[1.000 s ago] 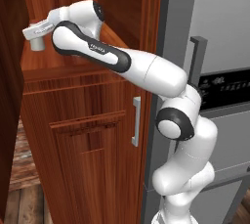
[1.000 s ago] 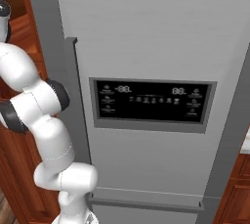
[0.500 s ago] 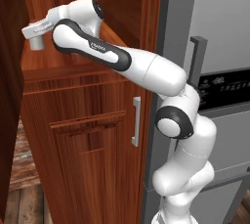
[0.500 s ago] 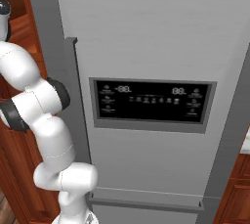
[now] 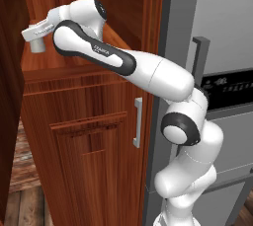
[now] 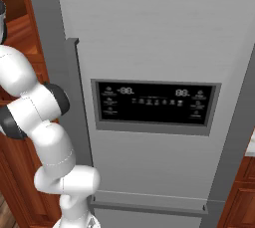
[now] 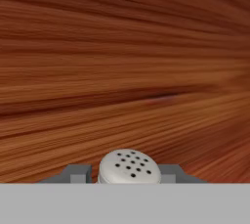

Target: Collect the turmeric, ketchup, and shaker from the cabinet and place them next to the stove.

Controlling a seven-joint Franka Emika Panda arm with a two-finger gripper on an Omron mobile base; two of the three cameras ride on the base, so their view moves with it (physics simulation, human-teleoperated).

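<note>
At the left of the left base view, the gripper (image 5: 35, 35) hangs at the left edge of the cabinet (image 5: 94, 136) niche, above the shelf edge, with the shaker (image 5: 37, 45) under it, a short pale cylinder. In the hand view the shaker (image 7: 129, 167) shows its domed, perforated cap between the two grey fingertips (image 7: 75, 173), with a gap beside the left one, so the jaws are around the shaker but not yet clamped on it. Behind it runs the cabinet's reddish wood grain (image 7: 127, 61).

The only writing on the arm (image 5: 148, 72) is a small dark mark on its white forearm, too small to read. The arm reaches from lower right up and left across the cabinet front, passing above the grey bar handle (image 5: 138, 122) of the lower door.

To the left of the shaker a dark wooden side panel (image 5: 10, 96) stands close, and the niche's top edge lies just above the wrist; open room lies out in front of the shelf edge.

Further right stands a grey fridge (image 6: 149, 38) with a vertical handle (image 6: 77, 102) and a black display panel (image 6: 154, 105) showing pale digits and icons, not legible.
</note>
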